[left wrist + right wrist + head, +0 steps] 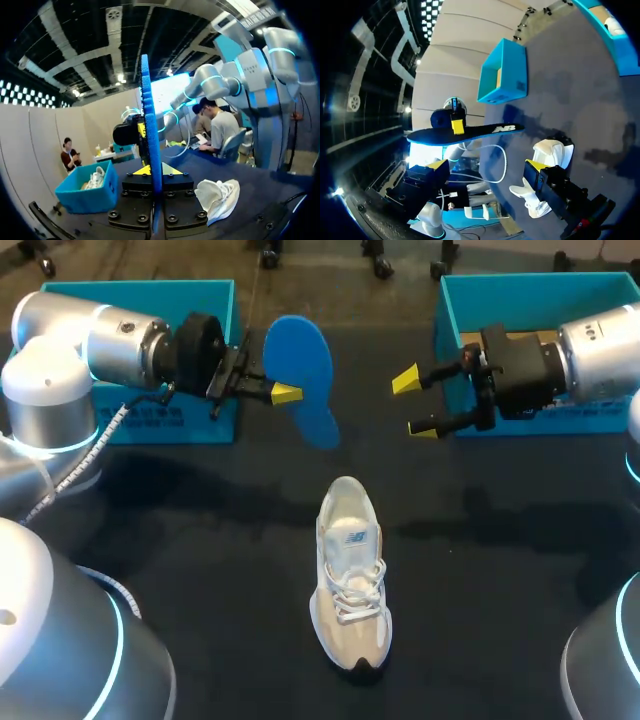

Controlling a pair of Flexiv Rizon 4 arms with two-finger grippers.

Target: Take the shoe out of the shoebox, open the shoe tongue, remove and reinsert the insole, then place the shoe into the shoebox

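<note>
A blue insole (300, 375) hangs in the air above the table's back middle, with my left gripper (285, 393) shut on its edge. In the left wrist view the insole (150, 125) stands edge-on between the yellow tips (152, 170). My right gripper (414, 404) is open a short way to the insole's right, facing it, with nothing between its fingers. From the right wrist the insole (465, 132) is seen nearly edge-on ahead of the open gripper (485, 167). The white and beige shoe (350, 570) rests upright on the dark table below, toe toward the front, also seen as the shoe (217, 195) and the shoe (545, 175).
Two teal shoeboxes stand at the back: one (150, 420) behind my left arm, one (530, 300) behind my right arm. The right box (87, 192) holds another white shoe. The black table spreads around the shoe on all sides.
</note>
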